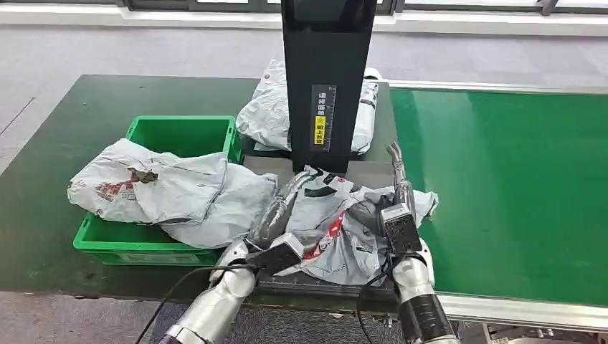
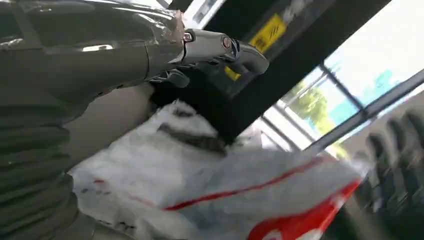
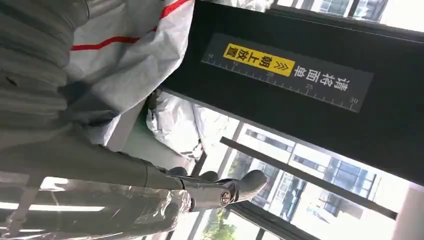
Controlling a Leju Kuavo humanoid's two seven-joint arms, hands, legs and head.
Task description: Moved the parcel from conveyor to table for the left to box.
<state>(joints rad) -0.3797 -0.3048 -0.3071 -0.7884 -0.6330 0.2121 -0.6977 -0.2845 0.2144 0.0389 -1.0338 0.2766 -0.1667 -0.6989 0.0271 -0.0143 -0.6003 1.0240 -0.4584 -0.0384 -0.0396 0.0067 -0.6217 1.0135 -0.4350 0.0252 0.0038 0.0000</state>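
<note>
My left hand (image 1: 276,211) lower centre, fingers extended along parcel's left edge; right hand (image 1: 396,183) spread at its right edge. Parcel lies crosswise between both; green bin (image 1: 183,136) left.

A parcel (image 1: 337,222) lies on a plate (image 1: 373,175) before the upright post (image 1: 328,72), between the two hands (left (image 1: 276,215), right (image 1: 398,186)). Left of it a bin (image 1: 183,136) holds another parcel (image 1: 168,190). A third parcel (image 1: 269,111) lies behind the post; the conveyor (image 1: 502,186) runs to the right
</note>
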